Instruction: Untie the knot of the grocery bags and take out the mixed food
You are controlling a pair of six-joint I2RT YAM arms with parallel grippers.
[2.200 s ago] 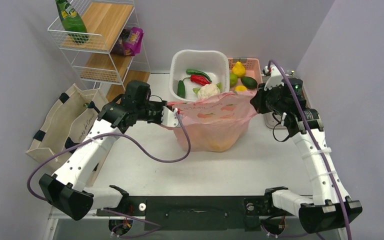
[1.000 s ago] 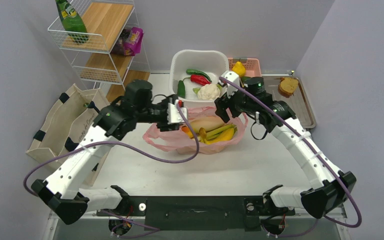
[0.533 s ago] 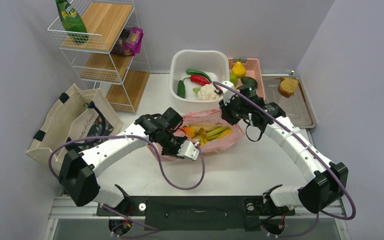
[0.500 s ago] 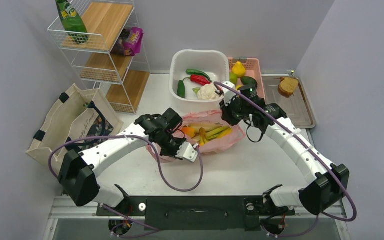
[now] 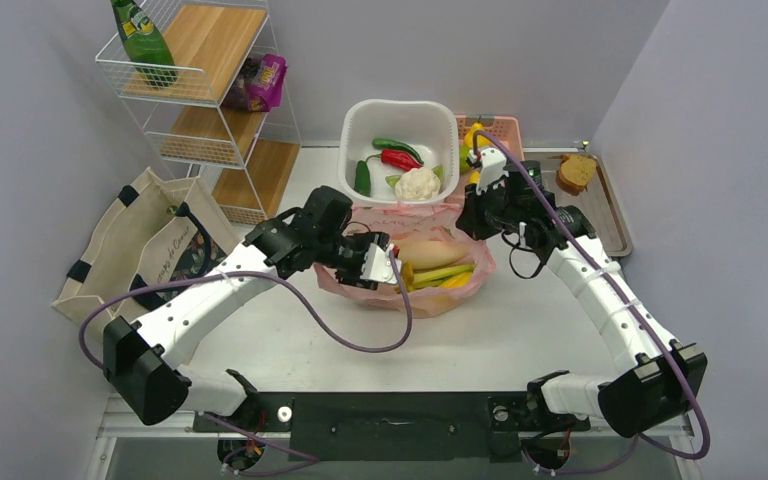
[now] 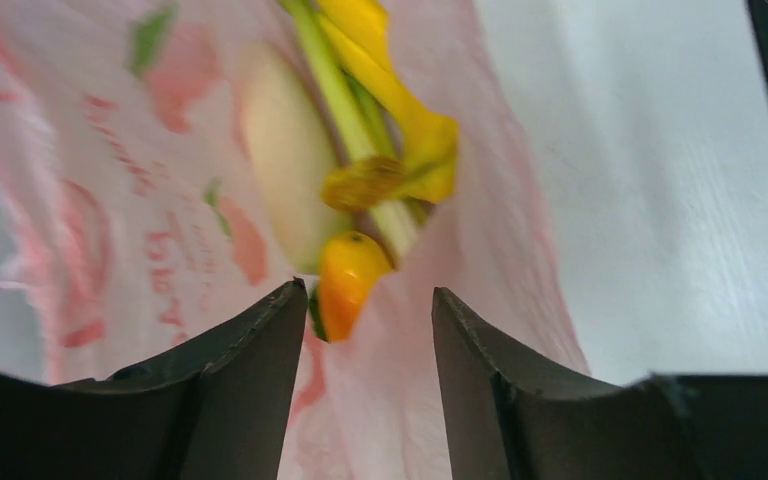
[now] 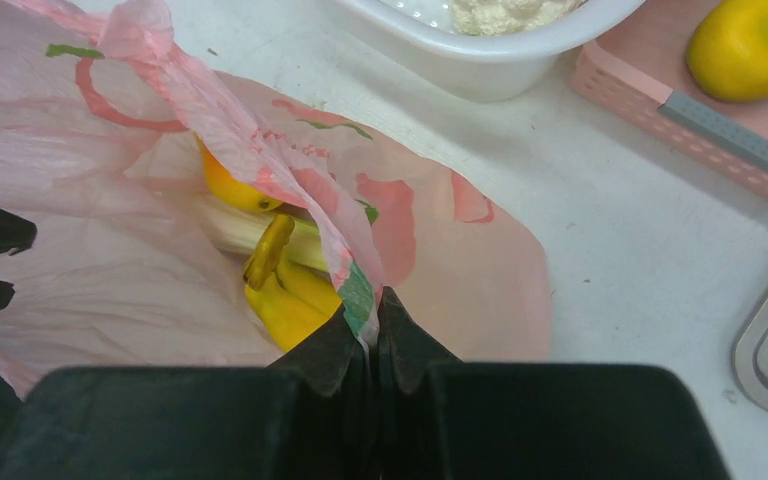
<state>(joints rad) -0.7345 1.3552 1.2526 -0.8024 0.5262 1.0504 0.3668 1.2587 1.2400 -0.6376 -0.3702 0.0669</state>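
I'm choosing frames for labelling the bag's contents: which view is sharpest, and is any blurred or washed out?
Right wrist: sharpest, print on the pink bag crisp, right gripper plain black. Left wrist: soft throughout, bananas smeared, white table nearly washed out. Top external: evenly lit, sharp, contents small.

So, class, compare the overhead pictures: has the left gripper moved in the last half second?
Yes. The left gripper has shifted back toward the white basin and now sits at the pink bag's open mouth.
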